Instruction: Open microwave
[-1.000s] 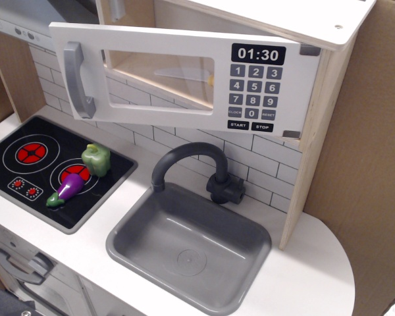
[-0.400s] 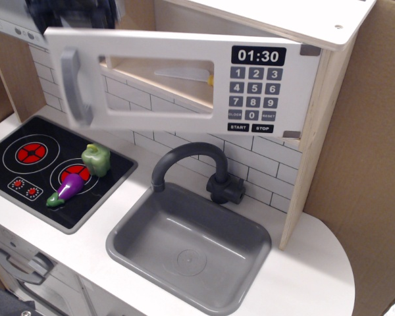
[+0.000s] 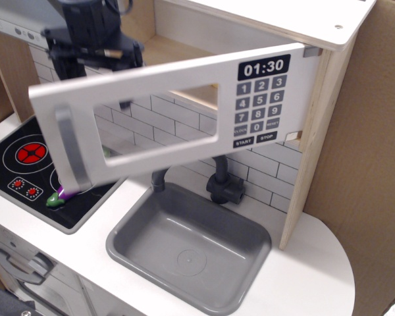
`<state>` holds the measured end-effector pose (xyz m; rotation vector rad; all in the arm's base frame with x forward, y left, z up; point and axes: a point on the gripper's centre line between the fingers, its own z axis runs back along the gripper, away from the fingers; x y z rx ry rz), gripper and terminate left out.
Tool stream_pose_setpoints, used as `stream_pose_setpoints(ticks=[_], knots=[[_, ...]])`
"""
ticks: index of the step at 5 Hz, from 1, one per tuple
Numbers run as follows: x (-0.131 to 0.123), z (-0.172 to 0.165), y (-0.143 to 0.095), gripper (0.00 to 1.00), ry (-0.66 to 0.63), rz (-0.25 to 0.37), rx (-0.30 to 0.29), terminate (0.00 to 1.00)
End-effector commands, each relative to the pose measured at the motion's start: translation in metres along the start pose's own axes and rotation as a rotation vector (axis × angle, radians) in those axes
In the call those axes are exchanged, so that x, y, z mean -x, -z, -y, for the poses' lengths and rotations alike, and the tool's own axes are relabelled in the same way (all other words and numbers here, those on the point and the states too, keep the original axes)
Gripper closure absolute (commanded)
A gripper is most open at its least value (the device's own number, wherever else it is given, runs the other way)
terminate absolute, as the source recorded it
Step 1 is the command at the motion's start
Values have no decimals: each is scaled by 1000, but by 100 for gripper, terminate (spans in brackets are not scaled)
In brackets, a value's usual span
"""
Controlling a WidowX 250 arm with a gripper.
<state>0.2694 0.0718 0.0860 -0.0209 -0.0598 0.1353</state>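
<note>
The microwave (image 3: 329, 99) is a pale wood box at the top right. Its white door (image 3: 164, 118) with the clear window has swung well out toward me, hinged at the right by the black keypad (image 3: 260, 105) reading 01:30. The grey bar handle (image 3: 69, 155) is at the door's left end, blurred. My black gripper (image 3: 92, 49) is at the top left, behind the door's upper left edge. Its fingers are hidden or blurred, but it is open.
A grey sink (image 3: 187, 247) with a dark tap (image 3: 220, 184) lies below the door. A black stove top (image 3: 26, 168) with red rings is at the left; a purple eggplant (image 3: 59, 195) peeks out under the door. A cardboard wall (image 3: 368, 164) stands at the right.
The door has swung much further open toward me, its left end dropping lower in view. My gripper has come in at the top left. The green pepper is now hidden behind the door.
</note>
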Motion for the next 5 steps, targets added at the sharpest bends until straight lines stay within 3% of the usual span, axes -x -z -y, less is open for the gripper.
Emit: stream_pose_setpoints(ticks=[1, 4, 5], knots=[[23, 51, -8, 0, 70, 12, 30, 0], [18, 63, -3, 0, 78, 11, 44, 0], [18, 63, -3, 0, 78, 11, 44, 100]])
